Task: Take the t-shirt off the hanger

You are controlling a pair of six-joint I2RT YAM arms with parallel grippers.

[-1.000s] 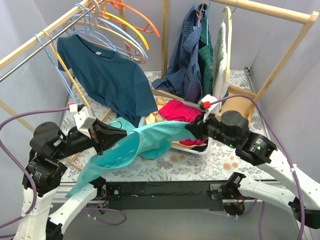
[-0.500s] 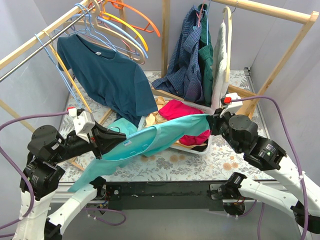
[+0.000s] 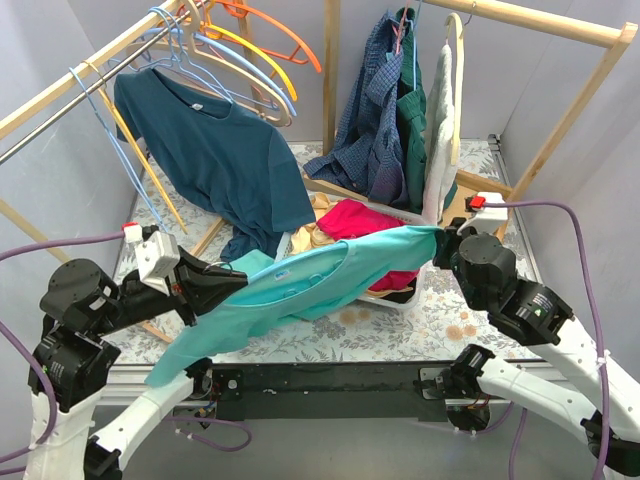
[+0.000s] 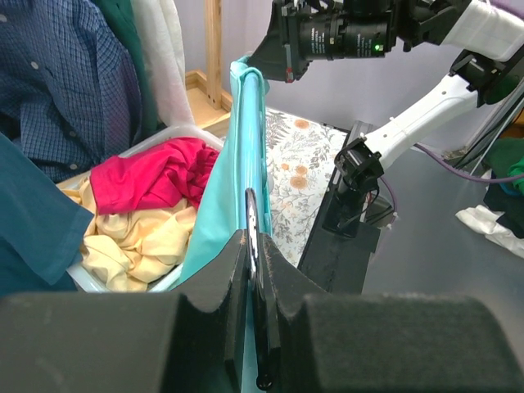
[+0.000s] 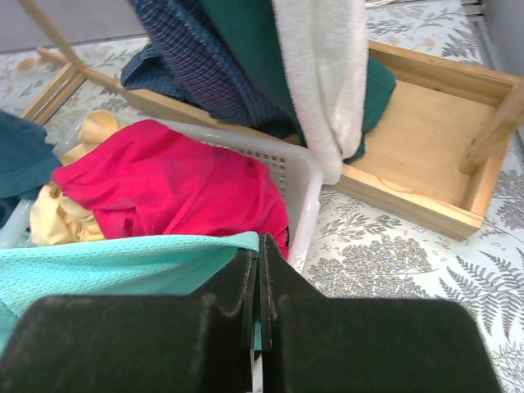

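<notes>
The teal t-shirt (image 3: 320, 275) hangs taut in the air between both grippers.
The left gripper (image 3: 232, 282) is pinched tight on the hanger's hook; the right gripper (image 3: 440, 245) is clamped on the t-shirt's upper edge; a white basket (image 5: 304, 184) of clothes sits beneath.

R gripper (image 3: 438, 244) pulled further right, L gripper (image 3: 238, 281) back; teal t-shirt (image 3: 330, 276) stretched tauter.
</notes>
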